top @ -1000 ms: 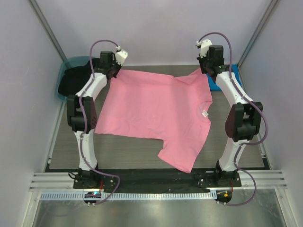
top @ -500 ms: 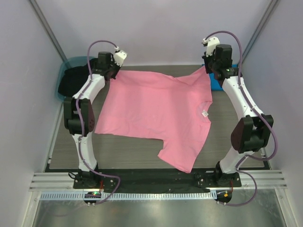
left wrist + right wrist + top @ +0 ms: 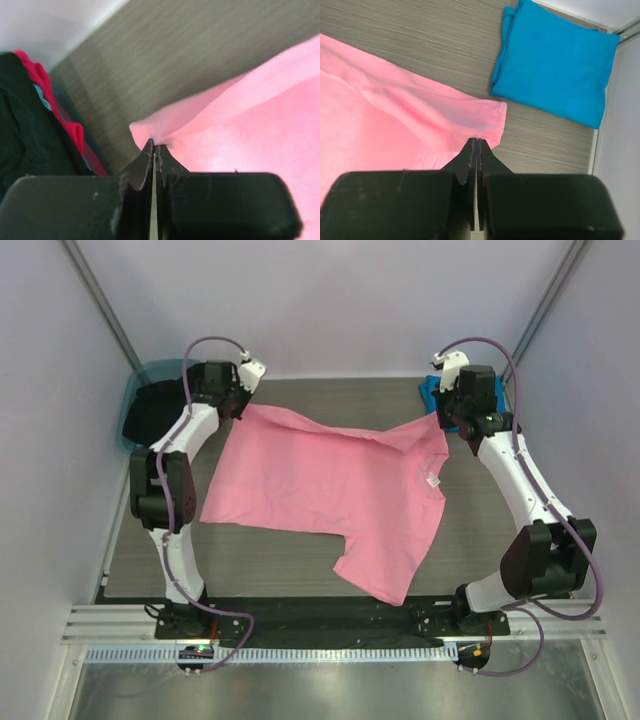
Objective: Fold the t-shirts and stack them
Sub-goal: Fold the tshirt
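Right hand [image 3: 476, 141] pinches pink t-shirt [image 3: 395, 115]; blue t-shirt [image 3: 555, 65] just beside; tub [image 3: 155, 368] opposite.

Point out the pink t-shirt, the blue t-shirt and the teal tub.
pink t-shirt [image 3: 330, 485]: top external view, middle of its body.
blue t-shirt [image 3: 555, 70]: right wrist view, centre of the folded cloth.
teal tub [image 3: 150, 372]: top external view, its far rim.

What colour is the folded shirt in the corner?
Bright blue; the folded t-shirt shows best in the right wrist view.
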`<state>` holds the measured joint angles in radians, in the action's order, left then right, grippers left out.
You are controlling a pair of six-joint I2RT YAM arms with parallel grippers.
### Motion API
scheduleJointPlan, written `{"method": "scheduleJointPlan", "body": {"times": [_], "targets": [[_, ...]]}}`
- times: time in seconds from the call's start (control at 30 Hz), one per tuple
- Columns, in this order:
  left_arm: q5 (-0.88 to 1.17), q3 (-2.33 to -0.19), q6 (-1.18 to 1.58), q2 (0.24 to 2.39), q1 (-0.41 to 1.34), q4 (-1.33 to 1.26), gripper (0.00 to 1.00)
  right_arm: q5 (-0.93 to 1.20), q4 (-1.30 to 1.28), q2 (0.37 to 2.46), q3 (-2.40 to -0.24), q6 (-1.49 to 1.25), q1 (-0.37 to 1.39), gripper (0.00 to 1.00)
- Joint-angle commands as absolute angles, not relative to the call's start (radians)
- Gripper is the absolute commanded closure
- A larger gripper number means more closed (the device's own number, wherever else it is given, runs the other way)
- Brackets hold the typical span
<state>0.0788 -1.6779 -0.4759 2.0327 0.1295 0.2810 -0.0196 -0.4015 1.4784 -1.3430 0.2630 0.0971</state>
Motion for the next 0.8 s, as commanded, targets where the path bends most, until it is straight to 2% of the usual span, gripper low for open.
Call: {"method": "scheduleJointPlan", "body": {"times": [0.0, 0.77], "targets": [[0.118, -1.641, -0.476, 1.927, 0.121, 0.287, 1.0, -0.014, -0.403, 1.404, -1.336, 0.235, 0.098, 0.99], [0.046, -1.414, -0.541, 1.848, 0.12, 0.311, 1.0, 0.144, -0.526, 1.227, -1.166, 0.083, 0.1, 0.99]]}}
